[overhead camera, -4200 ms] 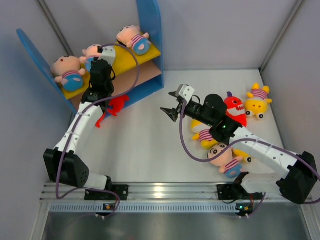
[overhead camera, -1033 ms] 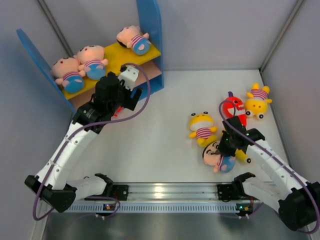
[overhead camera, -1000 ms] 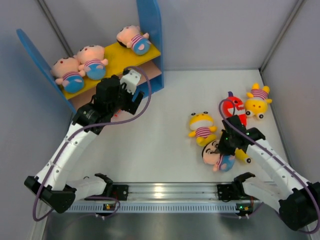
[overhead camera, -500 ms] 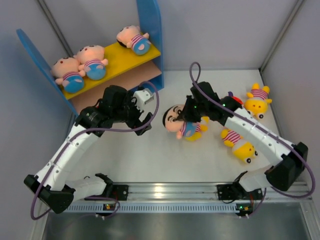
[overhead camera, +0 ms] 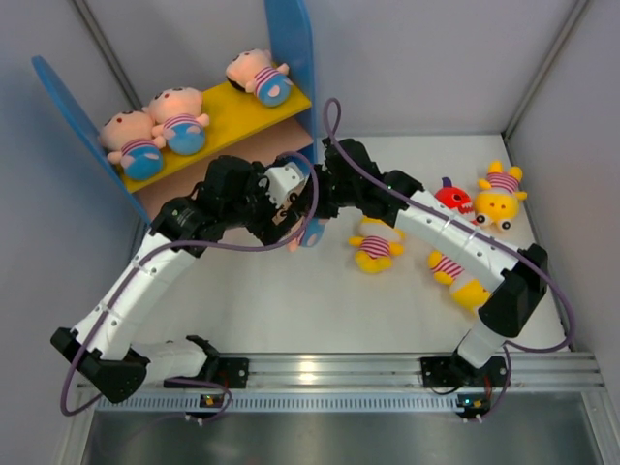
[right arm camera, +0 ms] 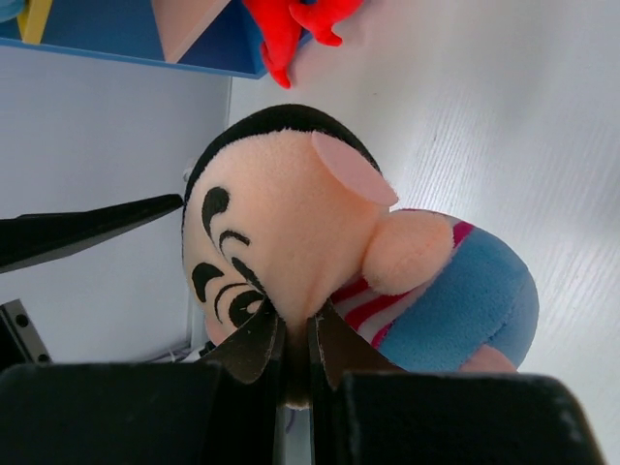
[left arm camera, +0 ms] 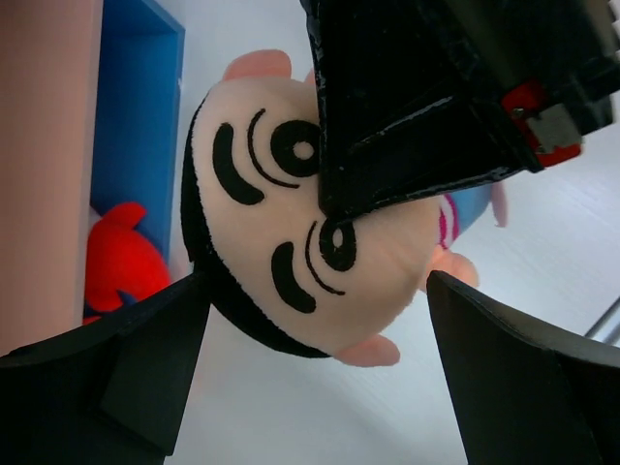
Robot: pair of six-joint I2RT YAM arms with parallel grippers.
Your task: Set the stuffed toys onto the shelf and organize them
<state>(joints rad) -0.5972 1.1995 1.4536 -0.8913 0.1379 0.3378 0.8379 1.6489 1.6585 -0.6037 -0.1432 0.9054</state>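
Doll [right arm camera: 291,213] with pink face, black hair, thick brows, red-striped shirt and blue bottoms is pinched by right gripper [right arm camera: 295,334] beside shelf [overhead camera: 289,48] right panel; left gripper [left arm camera: 315,291] gapes wide, facing it.

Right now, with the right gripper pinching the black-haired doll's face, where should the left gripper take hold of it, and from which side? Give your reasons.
Grip the doll by its head, crown to chin, coming from the face side, where the open left gripper stands. The head is the broad, round part lying between its fingers. The right gripper pinches only the middle of the face, so both edges look free.
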